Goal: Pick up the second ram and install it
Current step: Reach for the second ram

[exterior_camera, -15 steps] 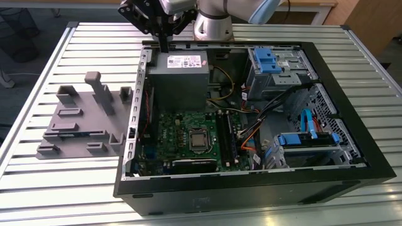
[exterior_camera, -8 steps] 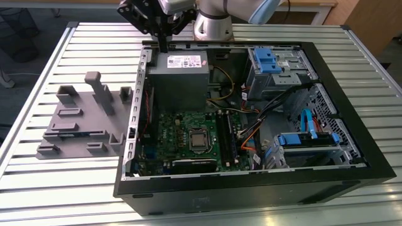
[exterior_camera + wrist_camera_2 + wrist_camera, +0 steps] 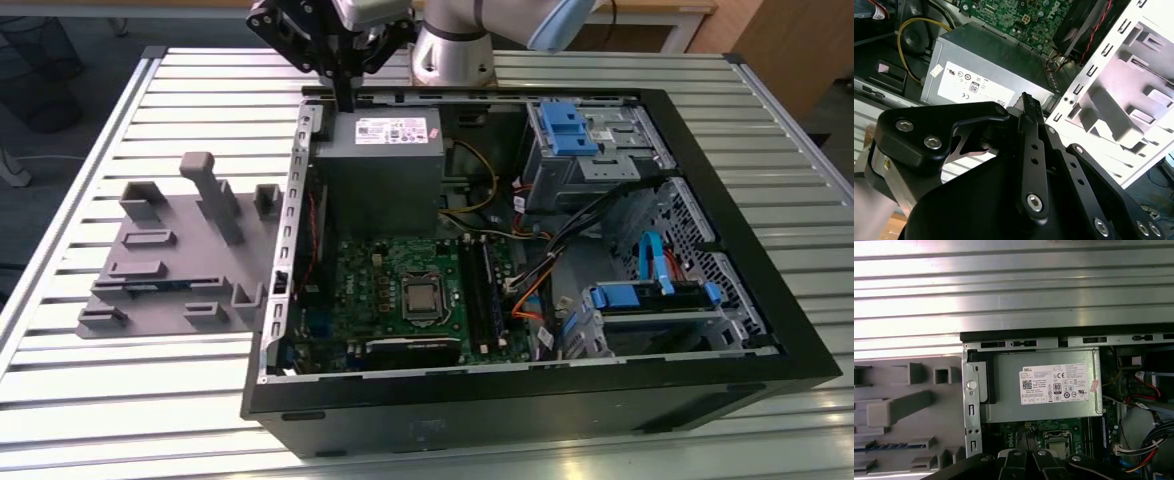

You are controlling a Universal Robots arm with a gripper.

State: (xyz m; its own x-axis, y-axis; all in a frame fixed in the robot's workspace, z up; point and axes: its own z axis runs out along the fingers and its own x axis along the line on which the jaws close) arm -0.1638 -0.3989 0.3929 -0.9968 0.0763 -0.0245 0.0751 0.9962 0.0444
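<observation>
Open computer case (image 3: 534,405) on slatted table (image 3: 200,100); its side wall (image 3: 971,405) stands between the grey tray (image 3: 140,245), where the second ram (image 3: 891,445) lies in a slot, and my gripper (image 3: 347,98); I see the gripper pointing down over the power supply (image 3: 378,170), fingers pressed together, empty

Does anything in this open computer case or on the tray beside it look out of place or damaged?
Nothing stands out. The computer case lies open on the table, cables inside it. The second ram sits in a slot of the grey tray; the pincer hangs shut by the power supply.
</observation>
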